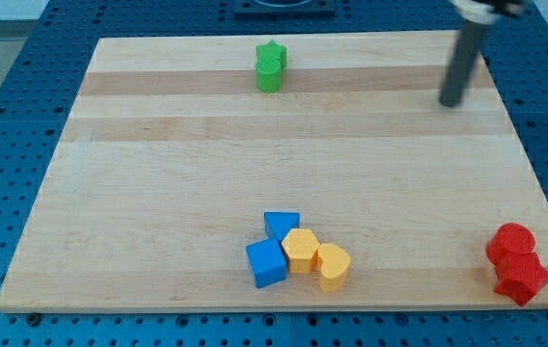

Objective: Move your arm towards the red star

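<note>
The red star (pixel 523 280) lies at the view's bottom right corner of the wooden board, touching a red round block (pixel 510 242) just above it. My tip (pixel 451 102) is at the view's upper right, far above both red blocks and a little to their left. It touches no block.
A green star (pixel 271 66) stands at the view's top middle. A cluster at the bottom middle holds a blue triangle (pixel 280 225), a blue cube (pixel 267 262), a yellow hexagon (pixel 300 250) and a yellow heart (pixel 333 266). The board's right edge (pixel 534 173) runs close to my tip.
</note>
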{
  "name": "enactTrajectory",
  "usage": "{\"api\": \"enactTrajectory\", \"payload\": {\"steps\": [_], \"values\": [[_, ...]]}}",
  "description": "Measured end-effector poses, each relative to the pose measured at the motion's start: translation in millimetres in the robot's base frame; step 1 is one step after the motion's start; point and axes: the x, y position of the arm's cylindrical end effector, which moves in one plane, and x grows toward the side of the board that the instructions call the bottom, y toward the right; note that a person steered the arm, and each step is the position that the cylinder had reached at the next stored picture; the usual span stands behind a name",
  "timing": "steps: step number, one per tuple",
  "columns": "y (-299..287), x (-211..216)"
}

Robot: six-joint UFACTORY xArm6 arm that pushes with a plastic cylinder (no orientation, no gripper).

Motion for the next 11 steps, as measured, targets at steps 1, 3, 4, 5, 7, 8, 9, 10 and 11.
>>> {"api": "enactTrajectory", "payload": {"steps": [1, 3, 4, 5, 7, 8, 9, 10, 11], "values": [[66.8, 89.8], [69.1, 245.9], [69.1, 245.9], [51.3, 246.8], [-21.2, 248.1], [-33.6, 244.8], [-49.5, 201.0], [-63.2, 174.6], [-65.9, 174.6]]}}
